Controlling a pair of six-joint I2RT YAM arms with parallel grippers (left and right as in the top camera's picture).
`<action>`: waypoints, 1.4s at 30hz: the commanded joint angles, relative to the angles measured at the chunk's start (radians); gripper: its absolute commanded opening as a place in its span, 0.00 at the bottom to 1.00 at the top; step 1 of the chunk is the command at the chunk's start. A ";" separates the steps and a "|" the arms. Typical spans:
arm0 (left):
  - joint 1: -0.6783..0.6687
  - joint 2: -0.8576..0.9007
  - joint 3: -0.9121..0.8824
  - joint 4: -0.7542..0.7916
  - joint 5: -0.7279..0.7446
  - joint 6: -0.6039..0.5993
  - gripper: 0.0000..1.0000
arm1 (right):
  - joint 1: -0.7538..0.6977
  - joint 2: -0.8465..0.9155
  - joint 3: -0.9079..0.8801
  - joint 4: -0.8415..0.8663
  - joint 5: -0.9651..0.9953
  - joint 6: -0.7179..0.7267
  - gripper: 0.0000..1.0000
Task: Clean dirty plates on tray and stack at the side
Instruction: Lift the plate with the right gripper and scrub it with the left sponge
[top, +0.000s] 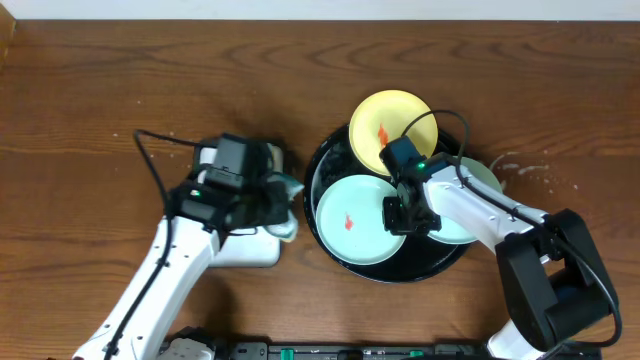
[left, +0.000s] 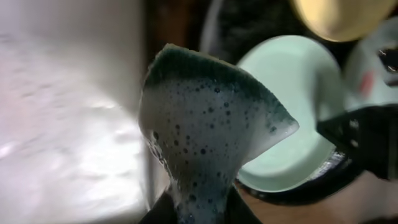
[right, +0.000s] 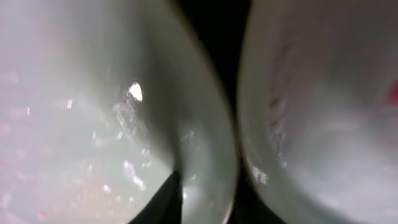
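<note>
The round black tray (top: 322, 168) holds three plates. A pale yellow plate (top: 400, 112) with a red smear leans at the back. A mint-green plate (top: 345, 225) with a red smear lies at the front left. A second mint-green plate (top: 480, 180) lies at the right, partly under my right arm. My right gripper (top: 405, 215) straddles the right rim of the left mint plate (right: 93, 124), with a finger on each side of it (right: 205, 199); the other plate (right: 323, 112) is beside it. My left gripper (top: 283, 200) is shut on a foamy green sponge (left: 211, 118), just left of the tray.
A white rectangular tray (top: 255, 250) lies under my left arm and fills the left of the left wrist view (left: 62, 124). Dark wood tabletop (top: 100, 100) surrounds everything. The mint plate (left: 292, 93) and black tray rim (left: 311, 190) show behind the sponge.
</note>
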 joint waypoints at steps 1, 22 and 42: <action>-0.054 0.024 0.023 0.037 0.000 -0.077 0.07 | 0.002 0.045 -0.004 0.065 0.047 0.015 0.14; -0.304 0.575 0.023 0.542 -0.005 -0.556 0.08 | 0.003 0.045 -0.004 0.078 0.069 0.053 0.01; -0.243 0.595 0.174 0.114 -0.471 -0.339 0.08 | 0.003 0.045 -0.004 0.060 0.070 0.060 0.01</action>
